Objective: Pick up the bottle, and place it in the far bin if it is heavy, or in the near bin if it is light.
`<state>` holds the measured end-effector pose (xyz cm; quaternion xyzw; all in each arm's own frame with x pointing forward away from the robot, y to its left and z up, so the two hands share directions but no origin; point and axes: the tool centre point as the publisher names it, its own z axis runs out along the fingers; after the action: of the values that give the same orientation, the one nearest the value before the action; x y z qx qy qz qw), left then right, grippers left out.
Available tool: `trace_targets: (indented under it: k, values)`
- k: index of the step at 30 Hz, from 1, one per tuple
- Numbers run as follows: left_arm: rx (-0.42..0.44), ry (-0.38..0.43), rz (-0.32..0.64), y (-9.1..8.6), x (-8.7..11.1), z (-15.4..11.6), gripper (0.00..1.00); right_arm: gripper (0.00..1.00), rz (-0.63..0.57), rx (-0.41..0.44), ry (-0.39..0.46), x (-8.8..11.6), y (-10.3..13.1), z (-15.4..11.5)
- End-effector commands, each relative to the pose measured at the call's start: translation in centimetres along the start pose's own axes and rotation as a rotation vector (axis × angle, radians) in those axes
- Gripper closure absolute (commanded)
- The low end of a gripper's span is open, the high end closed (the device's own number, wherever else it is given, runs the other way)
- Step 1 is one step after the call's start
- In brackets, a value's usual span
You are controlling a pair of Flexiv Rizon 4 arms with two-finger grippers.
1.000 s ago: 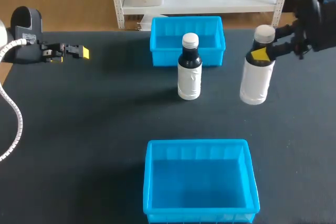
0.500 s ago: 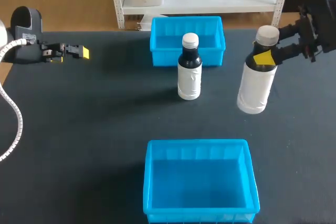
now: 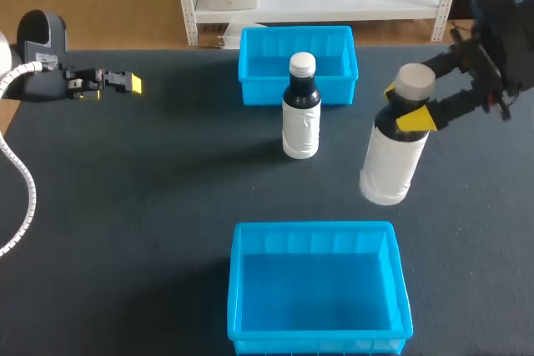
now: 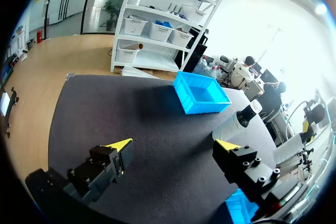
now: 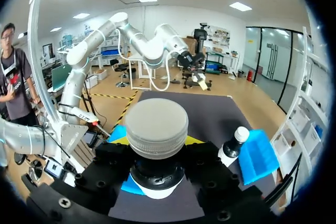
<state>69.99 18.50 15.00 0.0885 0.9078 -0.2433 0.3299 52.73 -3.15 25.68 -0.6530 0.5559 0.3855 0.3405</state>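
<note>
While my right pincer (image 3: 402, 106) stays out of question, clamped on its neck, item one: white bottle (image 3: 388, 160), hanging clear of the counter (image 3: 150, 206), right of middle. Long axis tilted, base leaning toward the near bin (image 3: 313, 228); far bin (image 3: 296, 32) lies behind. Weight not visible. Left pincer (image 3: 125, 82): fingers apart, by the far-left edge, well away.
</note>
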Motion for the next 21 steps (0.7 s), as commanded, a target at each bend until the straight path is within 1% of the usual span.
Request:
trace_targets:
  k: [1, 5, 11, 21]
  values:
    - [0.000, 0.000, 0.000, 0.0, 0.0, 0.0, 0.00, 1.00, -0.059, -0.091, -0.001, -0.6, -0.1, 0.6]
    - [0.000, 0.000, 0.000, 0.0, 0.0, 0.0, 0.00, 1.00, -0.099, -0.157, -0.003, -1.1, 0.7, 1.4]
    - [0.000, 0.000, 0.000, 0.0, 0.0, 0.0, 0.00, 1.00, -0.116, -0.244, -0.012, -1.5, 2.0, 2.8]
    - [0.000, 0.000, 0.000, 0.0, 0.0, 0.0, 0.00, 1.00, -0.139, -0.325, -0.015, -2.0, 4.0, 5.2]
